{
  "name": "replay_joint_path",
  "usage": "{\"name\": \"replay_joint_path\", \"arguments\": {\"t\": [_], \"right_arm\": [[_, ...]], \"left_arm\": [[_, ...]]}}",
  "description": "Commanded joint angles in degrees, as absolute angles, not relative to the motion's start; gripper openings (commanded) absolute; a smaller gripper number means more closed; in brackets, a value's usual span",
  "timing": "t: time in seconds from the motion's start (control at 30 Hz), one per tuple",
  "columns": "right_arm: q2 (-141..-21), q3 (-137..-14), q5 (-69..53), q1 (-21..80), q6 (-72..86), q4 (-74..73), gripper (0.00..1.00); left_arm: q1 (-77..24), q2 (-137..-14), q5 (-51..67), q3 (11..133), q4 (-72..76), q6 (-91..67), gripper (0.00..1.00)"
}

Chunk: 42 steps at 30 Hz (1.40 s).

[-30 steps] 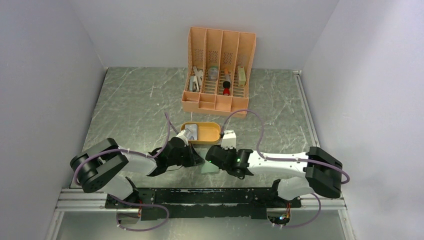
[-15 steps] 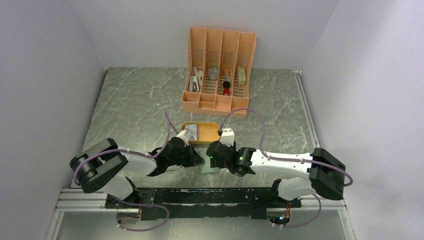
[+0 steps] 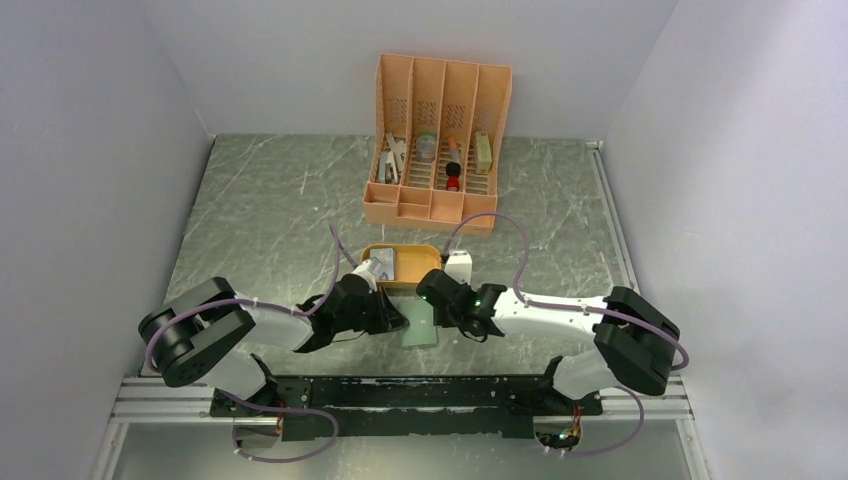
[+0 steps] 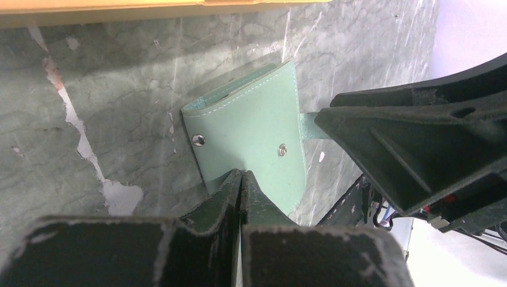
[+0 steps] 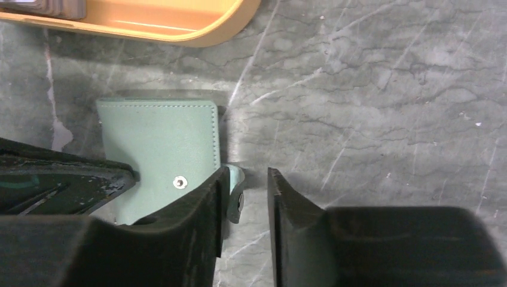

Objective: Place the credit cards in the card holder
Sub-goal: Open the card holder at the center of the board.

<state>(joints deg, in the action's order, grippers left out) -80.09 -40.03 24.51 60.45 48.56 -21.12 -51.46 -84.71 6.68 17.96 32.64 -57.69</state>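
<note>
The card holder (image 3: 419, 328), a pale green wallet folded shut with two metal snaps, lies flat on the marble between both grippers (image 4: 248, 128) (image 5: 158, 140). My left gripper (image 3: 399, 319) is shut, and its joined tips (image 4: 241, 173) rest on the holder's left side. My right gripper (image 3: 433, 306) is open at the holder's right edge (image 5: 246, 173). The small snap tab (image 5: 235, 197) sits between its fingers, against the left one. A greyish credit card (image 3: 384, 266) lies in the left end of the orange tray (image 3: 426, 262), its corner showing in the right wrist view (image 5: 57, 6).
The oval orange tray (image 5: 179, 24) sits just beyond the holder. A tall orange slotted organizer (image 3: 440, 140) with small items stands farther back. White walls close in left, right and behind.
The right gripper has moved slightly right and away from me to the holder's right edge, its jaws opening wide then narrowing. Left gripper and holder have stayed put.
</note>
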Motion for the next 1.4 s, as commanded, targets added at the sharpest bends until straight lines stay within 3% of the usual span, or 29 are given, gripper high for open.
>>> {"name": "replay_joint_path", "arguments": {"t": [0.0, 0.2, 0.3, 0.4, 0.47, 0.6, 0.7, 0.73, 0.77, 0.83, 1.03, 1.37], "right_arm": [[-78.6, -37.8, 23.5, 58.8, 48.0, -20.4, 0.3], [-77.9, -35.5, 21.1, 57.7, 47.5, -18.5, 0.14], [-76.3, -34.7, 20.9, 57.5, 47.5, -18.3, 0.0], [-72.4, -33.4, 20.4, 57.6, 46.8, -17.3, 0.0], [-69.8, -32.6, 19.6, 57.6, 45.9, -16.6, 0.0], [-66.9, -31.8, 16.0, 57.6, 43.5, -15.3, 0.0], [-65.7, -31.0, 14.3, 57.9, 43.1, -14.1, 0.0], [-65.4, -30.8, 13.8, 58.0, 43.1, -13.6, 0.0], [-64.9, -30.6, 13.2, 58.1, 43.0, -13.2, 0.0], [-64.2, -30.3, 12.0, 58.3, 42.9, -12.0, 0.0], [-63.0, -30.3, 9.8, 59.5, 42.6, -10.3, 0.0], [-59.9, -29.7, 8.5, 60.1, 42.4, -9.1, 0.0]], "left_arm": [[-51.5, -86.5, 6.2, 16.1, 25.1, -55.1, 0.05], [-51.6, -87.1, 7.5, 16.0, 26.3, -55.0, 0.05], [-51.9, -86.3, 7.9, 16.1, 26.2, -54.9, 0.05], [-52.6, -84.0, 7.8, 16.5, 24.9, -54.3, 0.05], [-53.1, -81.7, 7.4, 16.9, 23.1, -53.6, 0.14], [-54.3, -76.7, 7.1, 17.5, 19.9, -52.1, 0.42], [-55.6, -74.0, 7.3, 18.2, 18.5, -51.3, 0.55], [-56.1, -73.6, 7.4, 18.5, 18.3, -51.2, 0.72], [-56.4, -73.3, 7.4, 18.8, 18.1, -51.2, 0.78], [-57.2, -73.0, 7.1, 19.4, 17.5, -51.2, 0.83], [-59.1, -73.2, 5.4, 22.8, 14.7, -50.4, 0.9], [-59.8, -74.2, 3.1, 26.1, 11.5, -49.5, 0.9]]}}
